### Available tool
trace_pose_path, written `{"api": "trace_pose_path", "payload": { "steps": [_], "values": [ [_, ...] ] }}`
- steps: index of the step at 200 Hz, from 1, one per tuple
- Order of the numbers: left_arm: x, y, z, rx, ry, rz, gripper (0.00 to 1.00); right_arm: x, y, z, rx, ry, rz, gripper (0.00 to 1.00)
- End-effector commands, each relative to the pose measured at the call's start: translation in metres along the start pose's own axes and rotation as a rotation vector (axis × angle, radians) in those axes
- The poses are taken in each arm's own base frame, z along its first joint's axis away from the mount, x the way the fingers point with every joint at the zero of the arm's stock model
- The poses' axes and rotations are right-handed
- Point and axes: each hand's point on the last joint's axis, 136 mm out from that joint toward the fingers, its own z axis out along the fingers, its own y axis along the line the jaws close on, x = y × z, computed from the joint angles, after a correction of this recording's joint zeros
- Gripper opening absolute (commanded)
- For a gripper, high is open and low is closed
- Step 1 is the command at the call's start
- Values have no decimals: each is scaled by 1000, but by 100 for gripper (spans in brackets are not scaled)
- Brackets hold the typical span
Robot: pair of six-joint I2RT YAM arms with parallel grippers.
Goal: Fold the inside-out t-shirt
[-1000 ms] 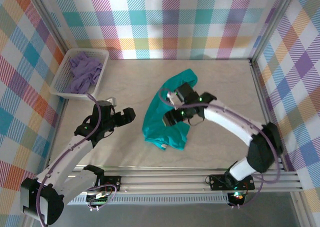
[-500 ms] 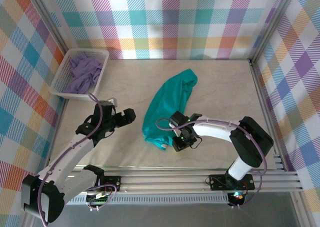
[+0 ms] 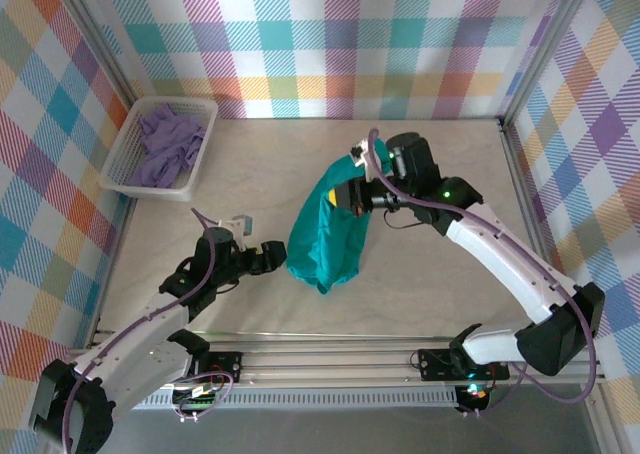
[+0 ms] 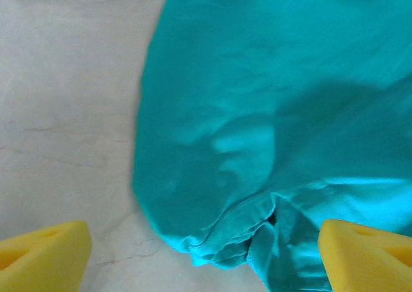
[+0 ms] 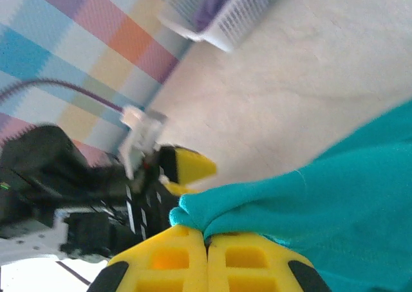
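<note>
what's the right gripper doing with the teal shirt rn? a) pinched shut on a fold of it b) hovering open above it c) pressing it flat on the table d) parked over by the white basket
a, in the right wrist view the right gripper has its yellow fingers closed together with a fold of the teal t-shirt caught between them.

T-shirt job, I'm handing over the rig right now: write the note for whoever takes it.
Right gripper: shut, pinching an edge of the teal t-shirt.
Left gripper: open, empty, beside the shirt's near end and facing it.
Shirt: bunched in a long heap mid-way across the table, not spread flat.
Lavender garment: in the white basket at far left, not part of the job.
Done: one edge gripped, no fold made.
Left: spread it flat, then fold.
</note>
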Motion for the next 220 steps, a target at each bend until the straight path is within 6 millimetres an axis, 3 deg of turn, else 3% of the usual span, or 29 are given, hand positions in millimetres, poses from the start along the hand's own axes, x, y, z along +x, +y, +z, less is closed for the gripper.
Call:
{"api": "trace_pose_path", "payload": {
  "steps": [1,37,59,107,152,177,220],
  "values": [
    [-6,-33,-4,133,-74,105,91,-28,-7,1,-44,-51,58,0],
    [20,-51,10,144,-18,323,91,-76,-37,-19,-25,-185,123,0],
    [21,-36,24,31,-9,401,91,-97,-60,-38,2,-233,153,0],
    [32,-6,55,-156,143,460,84,-98,-110,-68,145,-254,169,0],
    [38,-15,80,-119,208,486,80,-96,-130,-66,154,-236,189,0],
    [48,-5,84,-154,259,463,78,-102,-141,-72,176,-249,194,0],
    [55,-7,73,-152,263,370,78,-123,-152,-80,201,-280,186,0]
  ]
}}
